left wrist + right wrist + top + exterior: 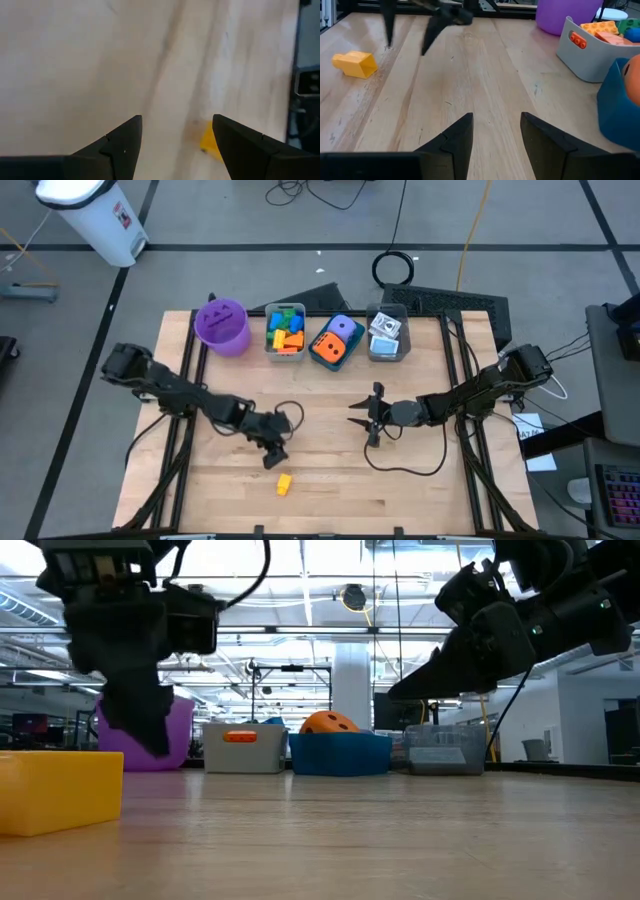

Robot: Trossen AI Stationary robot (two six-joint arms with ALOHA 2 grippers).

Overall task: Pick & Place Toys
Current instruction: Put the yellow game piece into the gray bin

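One yellow brick (284, 484) lies alone on the counter (420, 490) near the front edge, approx 6 o'clock from the middle; the other toys already sit in the bins along the back: bricks in the grey bin (285, 331), dice in the blue bin (335, 342), printed cubes in the clear bin (387, 335), w/ a purple cup (222, 326) at the row's 9 o'clock end. Left jaws (273, 456) hang just above the brick's 11 o'clock side, so the step looks like reach-and-grasp. To do it well: slide toward 5 o'clock until the brick is centred btwn the fingers, square to its flat sides, drop straight, close only once low enough. Left jaws are spread wide, empty, touching nothing; the brick shows off beside one finger (245, 145), not btwn them. Right jaws (371, 418) wait mid-counter, also parted and empty.
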